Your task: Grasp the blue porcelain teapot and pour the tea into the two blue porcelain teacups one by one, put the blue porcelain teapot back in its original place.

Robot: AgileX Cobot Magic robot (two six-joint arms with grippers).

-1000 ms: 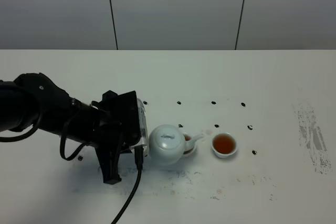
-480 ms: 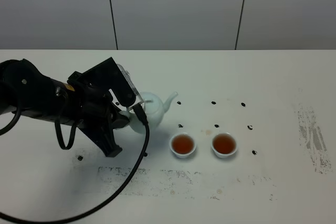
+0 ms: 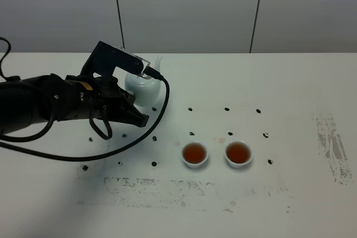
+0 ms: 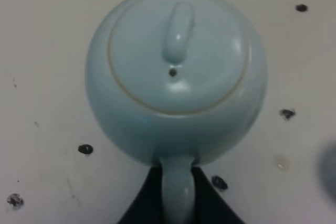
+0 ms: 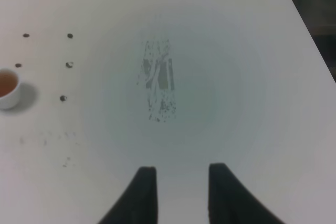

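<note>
**Teapot held by its handle, both cups filled**

The blue porcelain teapot (image 4: 176, 72) is round and squat, with a smooth pale sky-blue glaze that shows soft highlights. Its lid is a shallow dome set in a thin, darker seam, topped by an elongated knob with a small vent hole beside it. A thin spout (image 3: 158, 61) rises from the far side of the body, and the loop handle (image 4: 177, 187) curves out on the opposite side. The left gripper (image 4: 176, 195) is clamped onto that handle, its dark fingers (image 4: 144, 203) pressed against either side of the loop. The pot is held clear of the table (image 3: 290, 82).

Taking the teapot as the landmark, in the high view the two blue porcelain teacups (image 3: 194, 154) lie nearer the camera and to its right, well apart from it. They are small, handleless, bowl-shaped and glazed like the pot, standing side by side without touching. Each holds amber-brown tea, the second cup (image 3: 238, 153) being the farther one from the pot.

The table is matte white, dotted with small black marks (image 3: 190, 108) and scuffed with grey smears (image 3: 332, 143) far to the right of the teapot.

The right gripper (image 5: 178, 192) hangs over that scuffed area, its fingers about half open, a clear gap between them and nothing held.
</note>
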